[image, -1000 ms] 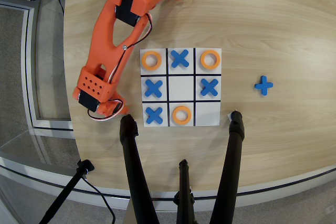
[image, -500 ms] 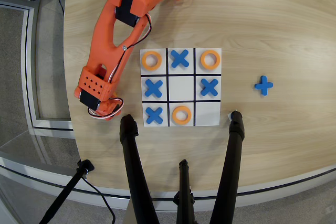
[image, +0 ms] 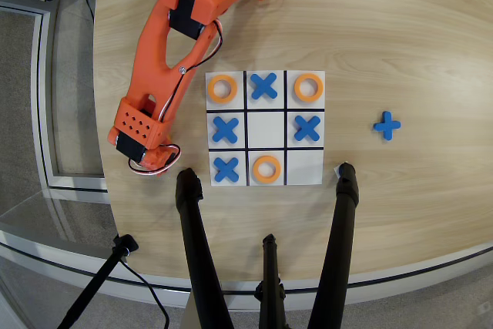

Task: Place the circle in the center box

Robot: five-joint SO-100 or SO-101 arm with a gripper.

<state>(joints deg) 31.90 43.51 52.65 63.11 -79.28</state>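
- My orange arm [image: 166, 52] stretches from the 12 o'clock edge of the tabletop [image: 400, 44] down toward 8 o'clock, left of the white grid board [image: 304, 167] in the overhead view.
- My hand [image: 150, 161] sits at the arm's low end, just off the board's bottom-left corner, not touching it. My own wrist housing covers the fingers, which are nearly closed, so I cannot tell whether the hand carries anything.
- The center box [image: 266, 129] is bare white, framed by black lines.
- Three orange rings lie on the board: one in the top-left cell [image: 223, 88], one in the top-right cell [image: 308, 87], and one in the bottom-middle cell [image: 266, 169], directly at 6 o'clock from the center box.
- Blue crosses fill the top-middle cell [image: 264, 85], the left-middle cell [image: 225, 129], the right-middle cell [image: 306, 128] and the bottom-left cell [image: 226, 169].
- The bottom-right cell holds nothing.
- A spare blue cross [image: 387, 125] lies alone on the wood, well apart from the board at 3 o'clock.
- Black tripod legs [image: 196, 244] rise from the 6 o'clock edge, two of their tips ending just outside the board's lower corners.
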